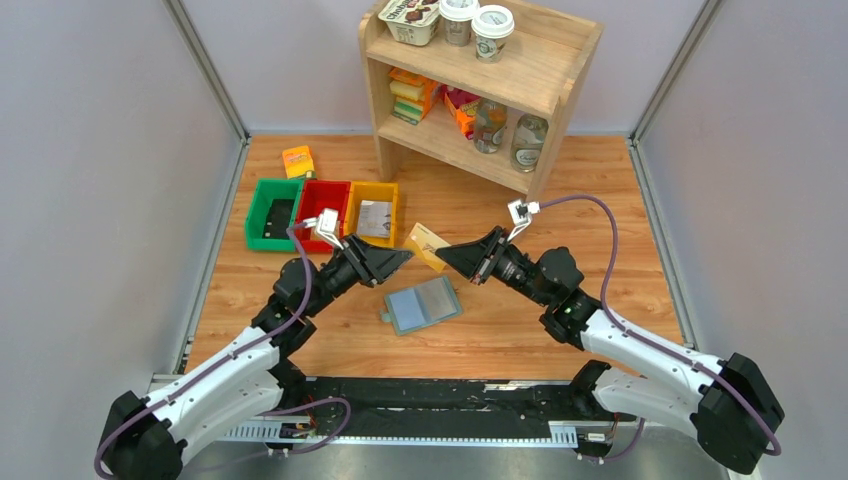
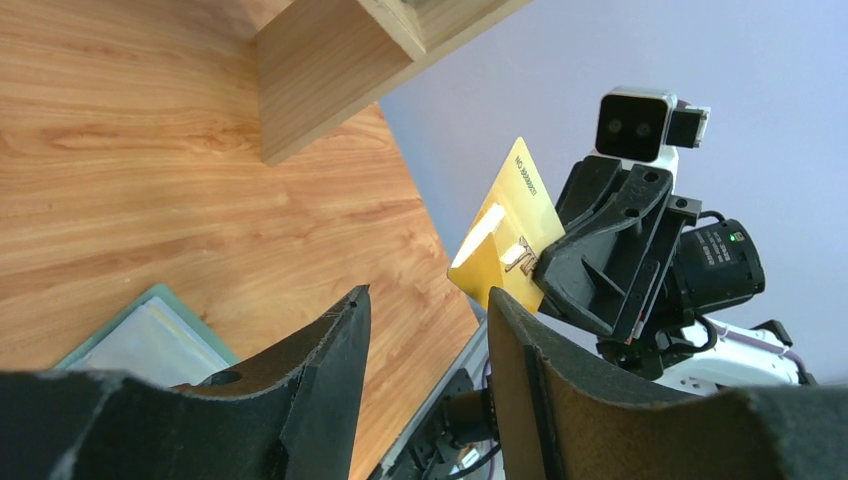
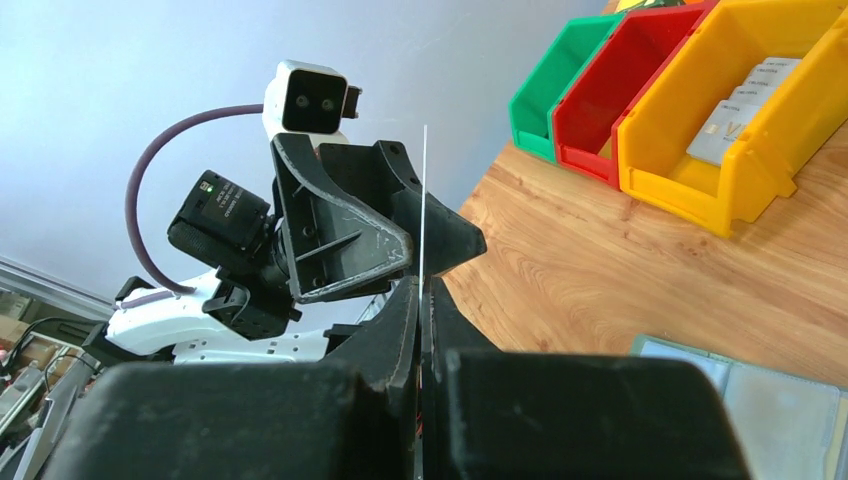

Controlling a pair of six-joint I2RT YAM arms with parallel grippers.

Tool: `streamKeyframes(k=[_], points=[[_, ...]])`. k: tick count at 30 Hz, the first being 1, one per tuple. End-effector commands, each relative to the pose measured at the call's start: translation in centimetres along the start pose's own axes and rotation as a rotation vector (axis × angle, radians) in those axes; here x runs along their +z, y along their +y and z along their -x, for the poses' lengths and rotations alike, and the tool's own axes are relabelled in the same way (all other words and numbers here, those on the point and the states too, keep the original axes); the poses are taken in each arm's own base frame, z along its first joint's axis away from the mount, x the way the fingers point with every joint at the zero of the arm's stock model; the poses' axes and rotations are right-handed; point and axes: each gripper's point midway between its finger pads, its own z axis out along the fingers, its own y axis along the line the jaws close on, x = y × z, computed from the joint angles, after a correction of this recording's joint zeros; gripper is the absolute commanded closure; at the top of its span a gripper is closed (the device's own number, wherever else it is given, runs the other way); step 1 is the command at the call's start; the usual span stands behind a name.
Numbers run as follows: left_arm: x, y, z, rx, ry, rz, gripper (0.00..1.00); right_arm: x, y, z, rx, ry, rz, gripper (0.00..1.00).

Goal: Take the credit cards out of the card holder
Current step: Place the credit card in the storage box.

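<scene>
Wooden tabletop (image 1: 600, 260), card holder (image 1: 423, 305) lying open and flat on it, pockets up. Right gripper (image 1: 443, 254) pinches a gold card (image 1: 427, 246) by its end, left gripper (image 1: 404, 257) spread just in front, probably a handoff. If the left jaws close off-line or the right lets go early, that thin card drops; alignment's hard to judge here.

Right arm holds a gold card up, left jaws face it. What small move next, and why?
Probably ease the left gripper forward until the gold card's free edge sits between its open jaws. The right gripper is shut on the card above the table, and the left points at it without touching, so a hand-over looks likely.
</scene>
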Motion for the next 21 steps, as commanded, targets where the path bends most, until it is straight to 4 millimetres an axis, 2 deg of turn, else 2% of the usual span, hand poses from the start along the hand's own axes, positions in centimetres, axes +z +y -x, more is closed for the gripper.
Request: streamKeyframes(k=[1, 13, 21], points=[[0.7, -1.9, 0.6, -0.023, -0.016, -0.090, 0.46, 0.0, 1.1, 1.3, 0.024, -0.062, 0.043, 1.00], [1.9, -4.3, 0.5, -0.040, -0.016, -0.191, 0.53, 0.2, -0.1, 1.0, 0.097, -0.089, 0.030, 1.00], [2.5, -4.7, -0.1, -0.074, -0.006, -0.203, 0.61, -0.1, -0.8, 1.2, 0.132, -0.122, 0.008, 1.00]])
